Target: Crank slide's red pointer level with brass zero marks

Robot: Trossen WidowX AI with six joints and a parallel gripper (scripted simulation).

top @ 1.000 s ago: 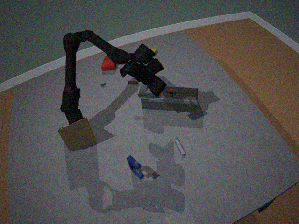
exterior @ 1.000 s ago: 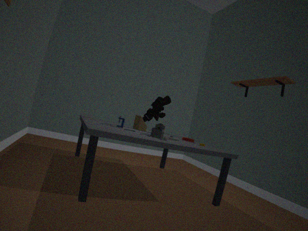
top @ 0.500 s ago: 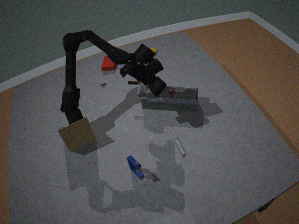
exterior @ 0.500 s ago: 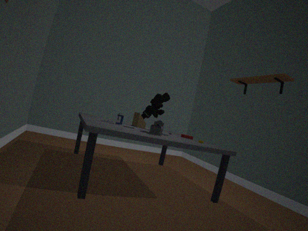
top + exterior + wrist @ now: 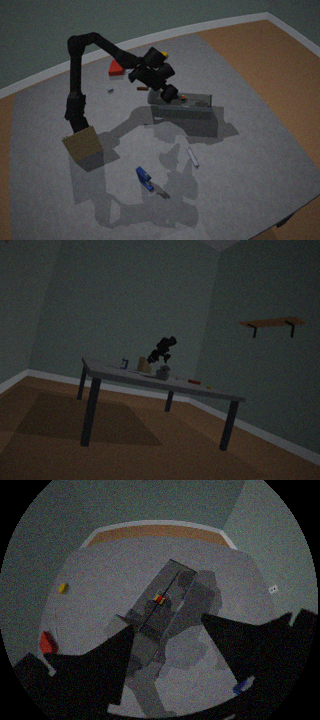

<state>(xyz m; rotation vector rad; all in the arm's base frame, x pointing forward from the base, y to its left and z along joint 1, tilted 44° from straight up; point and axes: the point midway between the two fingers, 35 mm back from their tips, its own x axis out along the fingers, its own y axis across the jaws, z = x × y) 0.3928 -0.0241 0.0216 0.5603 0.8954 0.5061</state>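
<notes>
The machine, a long grey housing (image 5: 183,113) (image 5: 162,374) (image 5: 192,611), stands on the table with a dark slot along its top. The small red pointer (image 5: 183,97) (image 5: 159,599) sits at the slot with yellow brass-coloured marks close beside it. The views are too dark and coarse to tell whether they are exactly level. My gripper (image 5: 168,623) is open and empty, above the machine's crank end. The fingers stand wide apart in the wrist view. The crank is not clearly made out; the fingers and shadow partly hide that end.
A brown bar (image 5: 142,88) is just left of the housing. A red box (image 5: 116,68) (image 5: 47,643) and a yellow piece (image 5: 164,54) (image 5: 63,588) lie farther back. A blue clamp (image 5: 144,179) (image 5: 124,364) and a pale bar (image 5: 192,157) are in front. The arm's base is on a tan block (image 5: 82,143).
</notes>
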